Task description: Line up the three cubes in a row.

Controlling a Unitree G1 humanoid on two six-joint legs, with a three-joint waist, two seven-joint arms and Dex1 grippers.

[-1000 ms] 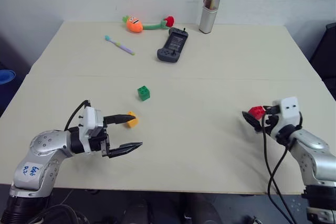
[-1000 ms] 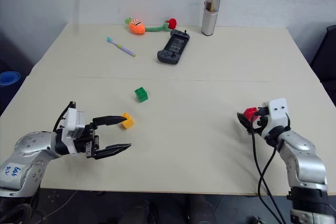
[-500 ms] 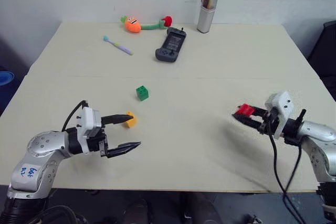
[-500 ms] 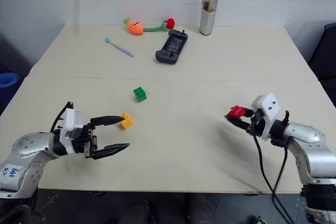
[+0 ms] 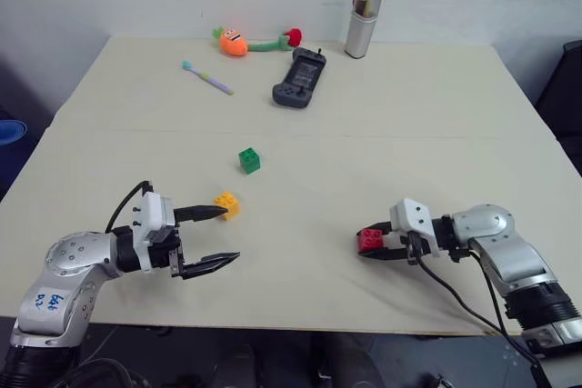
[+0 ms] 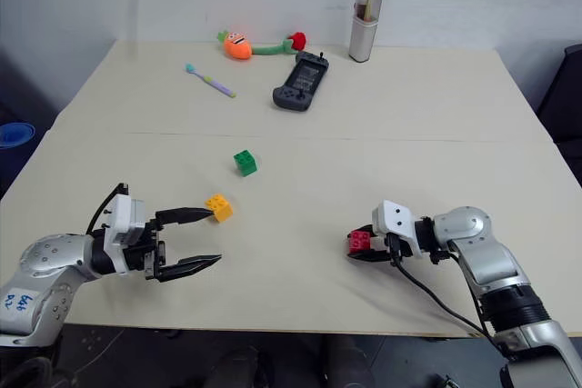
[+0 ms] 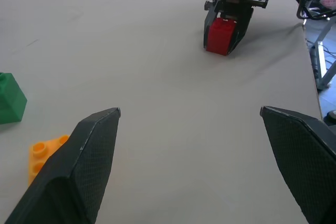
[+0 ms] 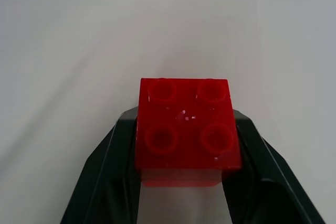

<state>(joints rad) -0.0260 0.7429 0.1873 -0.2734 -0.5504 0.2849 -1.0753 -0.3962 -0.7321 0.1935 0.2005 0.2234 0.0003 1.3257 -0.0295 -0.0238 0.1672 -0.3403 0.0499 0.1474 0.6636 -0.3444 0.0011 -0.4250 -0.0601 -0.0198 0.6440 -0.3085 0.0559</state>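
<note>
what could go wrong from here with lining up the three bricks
1. The right claw is shut on the red brick, well away from the green brick and yellow-orange brick; set down here, the row stays unformed.
2. The left claw hangs open with one finger close beside the yellow-orange brick, so a small move might nudge it.
3. The two claws point toward each other, so carrying the red brick over might crowd them.
</note>
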